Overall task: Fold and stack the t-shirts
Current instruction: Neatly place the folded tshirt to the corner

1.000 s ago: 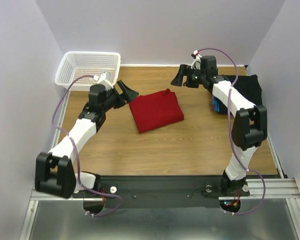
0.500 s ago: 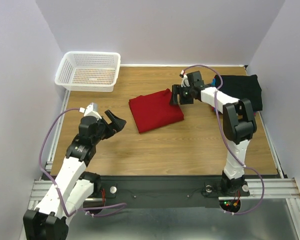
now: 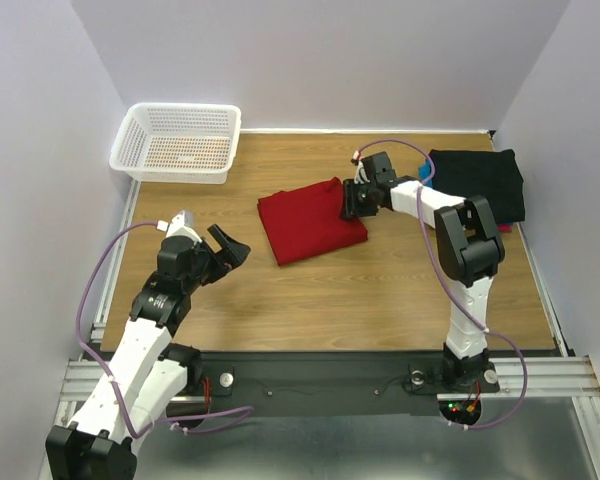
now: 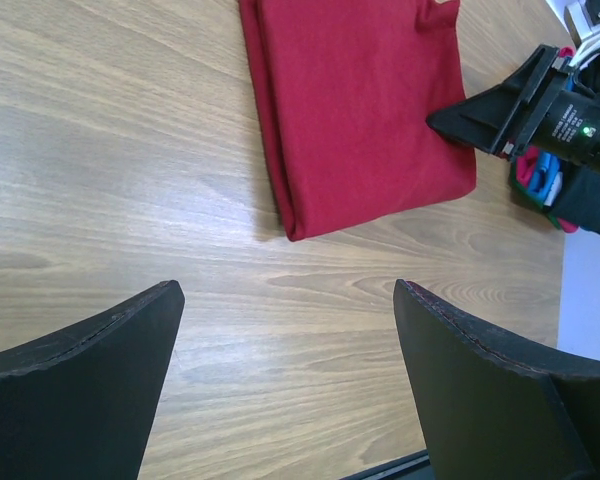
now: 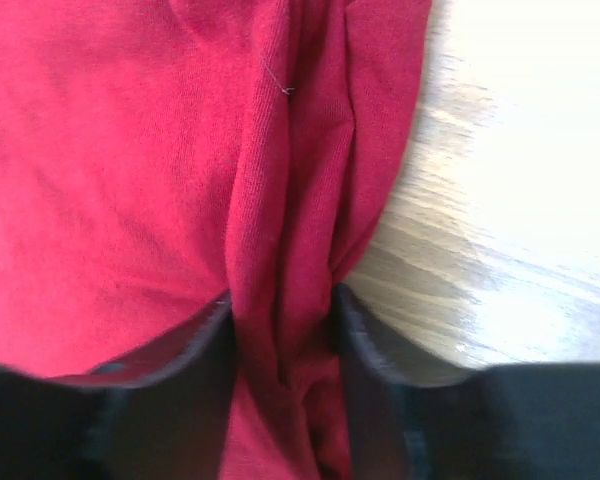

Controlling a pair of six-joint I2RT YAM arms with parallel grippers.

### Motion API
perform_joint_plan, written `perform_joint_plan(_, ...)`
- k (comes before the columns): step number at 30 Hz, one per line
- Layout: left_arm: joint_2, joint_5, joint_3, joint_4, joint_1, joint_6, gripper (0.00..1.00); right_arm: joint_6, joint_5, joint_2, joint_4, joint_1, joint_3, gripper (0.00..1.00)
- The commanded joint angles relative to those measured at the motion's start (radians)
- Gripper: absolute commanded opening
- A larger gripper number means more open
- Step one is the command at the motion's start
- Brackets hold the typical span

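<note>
1. Stacking step, by the look of it: folded red t-shirt (image 3: pixel 310 222) at frame centre, folded black t-shirt (image 3: pixel 480 178) at upper right.
2. Clenched on a ridge of red cloth at its right edge: right gripper (image 3: pixel 352 203), fingers (image 5: pixel 150 400) pressing both sides.
3. Spread wide and empty at lower left: left gripper (image 3: pixel 230 245).
4. Next, probably: secure all layers, lift, carry right onto the black t-shirt without unfolding.

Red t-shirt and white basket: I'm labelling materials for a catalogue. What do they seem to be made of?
The red t-shirt: soft knit cloth, likely cotton jersey, matte; the right wrist view shows fine knit grain and soft creases. The white basket: seemingly moulded plastic, smooth, with lattice walls and a thin even rim.
</note>
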State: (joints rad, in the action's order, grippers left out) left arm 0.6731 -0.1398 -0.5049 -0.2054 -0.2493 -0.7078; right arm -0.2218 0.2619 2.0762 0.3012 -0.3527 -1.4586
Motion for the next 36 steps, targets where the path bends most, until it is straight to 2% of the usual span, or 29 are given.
perform_joint_plan(1, -0.021, 0.026, -0.003, -0.003, -0.002, 0.001, 0.98, -0.039, -0.145, 0.012, 0.033, -0.066, 0.064, 0.41)
perform_joint_plan(5, -0.023, 0.039, -0.006, -0.009, -0.004, -0.001, 0.98, -0.057, -0.256, 0.008, 0.033, -0.117, 0.09, 0.36)
perform_joint_plan(7, -0.024, 0.045, -0.007, -0.011, -0.002, -0.001, 0.98, -0.071, -0.317, 0.008, 0.033, -0.147, 0.106, 0.26)
perform_joint_plan(8, -0.027, 0.046, -0.007, -0.012, -0.002, -0.001, 0.98, -0.086, -0.346, 0.016, 0.033, -0.157, 0.109, 0.16)
perform_joint_plan(10, -0.029, 0.048, -0.011, -0.015, -0.002, 0.001, 0.98, -0.106, -0.378, 0.018, 0.032, -0.16, 0.118, 0.03)
perform_joint_plan(11, -0.029, 0.049, -0.012, -0.019, -0.002, 0.002, 0.98, -0.111, -0.392, 0.013, 0.032, -0.16, 0.119, 0.01)
perform_joint_plan(16, -0.04, 0.051, -0.009, -0.017, -0.002, 0.007, 0.98, -0.07, -0.599, -0.1, 0.026, -0.161, 0.129, 0.0)
perform_joint_plan(18, -0.038, 0.051, -0.011, -0.017, -0.002, 0.01, 0.98, -0.01, -0.712, -0.148, 0.026, -0.161, 0.133, 0.01)
perform_joint_plan(22, -0.03, 0.043, -0.007, -0.002, -0.002, 0.014, 0.98, 0.093, -0.837, -0.26, 0.027, -0.158, 0.138, 0.0)
perform_joint_plan(30, -0.006, 0.025, -0.011, -0.003, -0.002, 0.025, 0.98, 0.303, -0.931, -0.37, 0.013, -0.103, 0.129, 0.0)
perform_joint_plan(36, -0.01, 0.026, -0.012, -0.003, -0.002, 0.025, 0.98, 0.477, -0.923, -0.429, 0.012, -0.051, 0.101, 0.0)
